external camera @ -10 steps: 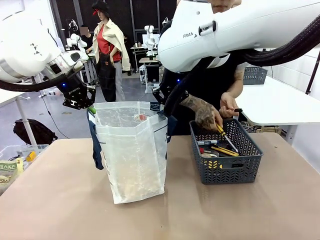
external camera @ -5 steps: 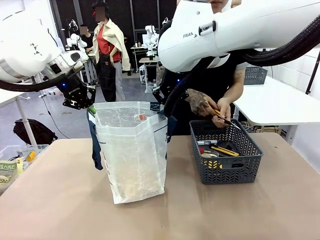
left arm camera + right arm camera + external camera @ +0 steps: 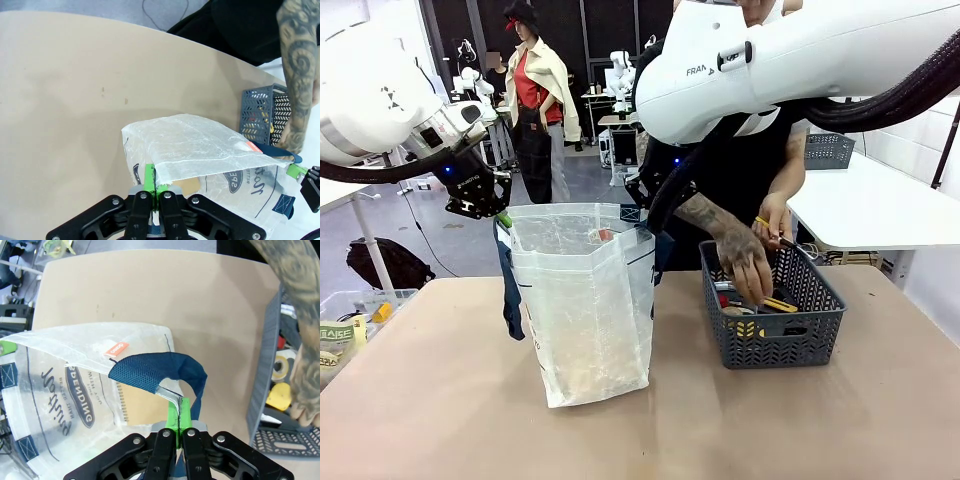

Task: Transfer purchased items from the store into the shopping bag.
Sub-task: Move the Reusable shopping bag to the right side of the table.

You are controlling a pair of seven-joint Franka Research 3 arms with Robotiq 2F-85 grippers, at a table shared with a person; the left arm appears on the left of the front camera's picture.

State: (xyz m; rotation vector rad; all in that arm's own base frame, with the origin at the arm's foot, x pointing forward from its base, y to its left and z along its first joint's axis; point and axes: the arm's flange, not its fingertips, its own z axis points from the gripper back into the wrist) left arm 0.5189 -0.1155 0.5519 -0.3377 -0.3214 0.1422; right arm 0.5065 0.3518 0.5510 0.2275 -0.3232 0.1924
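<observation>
1. The shopping bag (image 3: pixel 585 310) stands upright on the table (image 3: pixel 440 400), left of centre, its mouth held wide between the two arms.
2. The left end effector (image 3: pixel 151 180) has its green pads pinched together on the bag's thin rim. In the front view this end effector (image 3: pixel 500 216) sits at the bag's top left corner.
3. The right end effector (image 3: pixel 179 415) is clamped on the opposite rim, right where a navy strap handle (image 3: pixel 155 372) loops up. In the front view it sits at the bag's top right corner, behind the plastic.
4. A second navy strap (image 3: pixel 510 290) hangs down the bag's left side.
5. A brown spiral-bound notebook (image 3: pixel 145 407) lies inside the bag, seen through the open mouth, beside the navy oval logo (image 3: pixel 75 390).
6. A small orange tag (image 3: pixel 116 348) is fixed near the bag's rim.
7. The dark grey basket (image 3: pixel 775 345) rests on the table to the right of the bag, near it but apart.
8. The person stands at the far side. A tattooed hand (image 3: pixel 748 265) reaches down into the basket among the stationery.
9. The other hand (image 3: pixel 775 215) is raised above the basket's far edge and grips a yellow and black pen (image 3: pixel 782 238).
10. A yellow piece (image 3: pixel 280 395) lies on the basket floor just beside the tattooed hand, and a yellow pen (image 3: pixel 780 304) lies nearby.
</observation>
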